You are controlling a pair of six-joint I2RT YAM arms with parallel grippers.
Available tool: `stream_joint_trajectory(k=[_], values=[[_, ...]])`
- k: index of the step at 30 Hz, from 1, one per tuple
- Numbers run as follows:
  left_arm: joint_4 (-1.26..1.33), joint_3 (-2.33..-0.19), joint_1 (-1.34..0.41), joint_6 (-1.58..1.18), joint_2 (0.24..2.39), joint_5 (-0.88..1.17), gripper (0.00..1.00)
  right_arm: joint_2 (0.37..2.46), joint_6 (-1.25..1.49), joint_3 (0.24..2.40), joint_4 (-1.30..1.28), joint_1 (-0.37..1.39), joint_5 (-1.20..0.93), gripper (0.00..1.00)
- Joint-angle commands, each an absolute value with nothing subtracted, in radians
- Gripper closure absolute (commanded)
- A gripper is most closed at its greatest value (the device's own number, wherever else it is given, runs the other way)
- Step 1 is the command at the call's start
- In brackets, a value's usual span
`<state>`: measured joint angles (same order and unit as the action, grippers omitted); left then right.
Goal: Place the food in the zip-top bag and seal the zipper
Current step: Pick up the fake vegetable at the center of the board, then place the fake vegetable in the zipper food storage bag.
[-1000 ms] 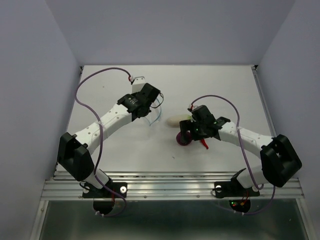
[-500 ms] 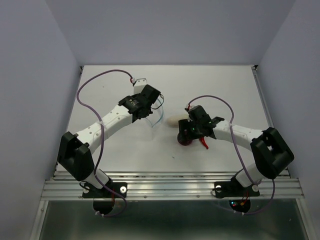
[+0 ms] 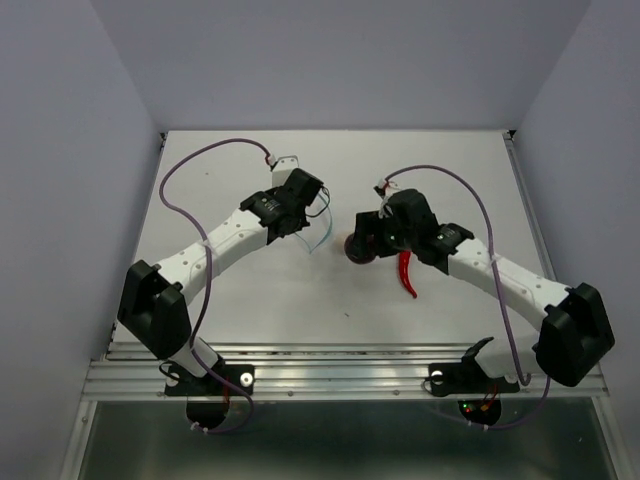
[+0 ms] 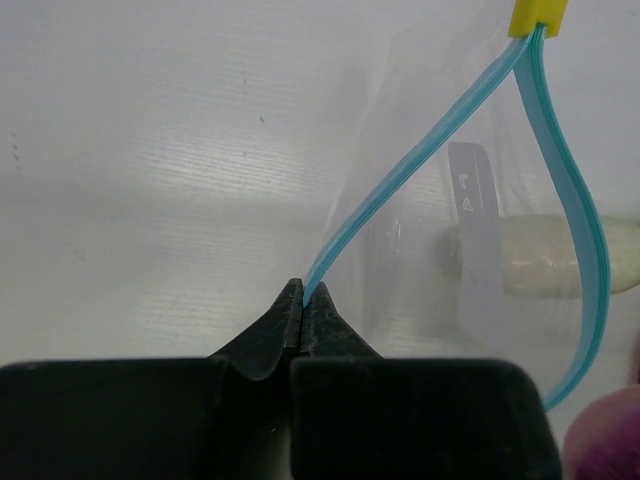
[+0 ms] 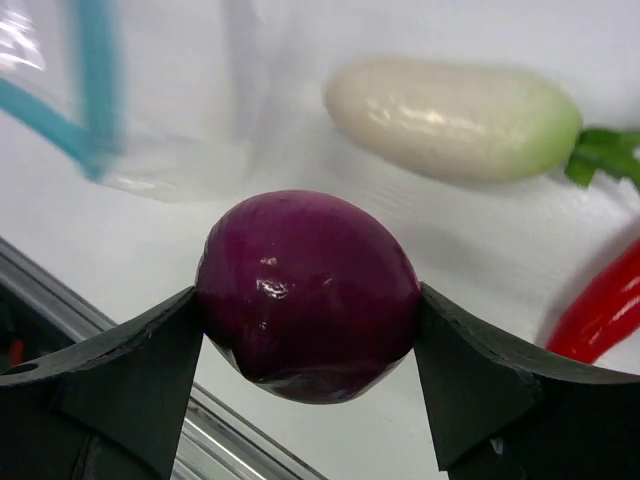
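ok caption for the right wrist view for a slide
Right end effector grips the purple onion, with the white radish, red chili pepper and clear zip-top bag beyond.

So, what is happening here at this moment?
The left gripper is shut on the blue zipper of the clear bag and holds its mouth open. The right gripper grips the purple onion between its fingers, near the bag. The white radish and the red chili lie on the table, not yet in the bag.
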<state>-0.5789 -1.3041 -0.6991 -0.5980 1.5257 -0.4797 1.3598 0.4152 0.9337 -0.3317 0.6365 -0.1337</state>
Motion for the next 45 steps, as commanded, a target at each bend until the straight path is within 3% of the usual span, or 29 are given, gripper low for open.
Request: stream_joint_trajectory(k=[1,16,26,33,45], values=[[-0.551,-1.313,-0.701,-0.577,1.549,-0.472,1.0,1.293,0.423,1.054,-0.24,0.644,-0.179,0.51],[-0.492,-1.287,-0.701,-0.568,1.537,-0.407,1.0,1.534,0.393,1.33,-0.14,0.644,-0.367,0.48],[-0.48,-1.287,-0.701,-0.574,1.517,-0.39,1.0,1.629,0.394,1.396,-0.199,0.673,-0.21,0.4],[-0.466,-1.292,-0.701,-0.571,1.506,-0.368,1.0,1.654,0.402,1.42,-0.239,0.695,-0.08,0.2],[-0.459,-1.295,-0.703,-0.571,1.511,-0.357,1.0,1.658,0.402,1.451,-0.288,0.723,-0.009,0.02]])
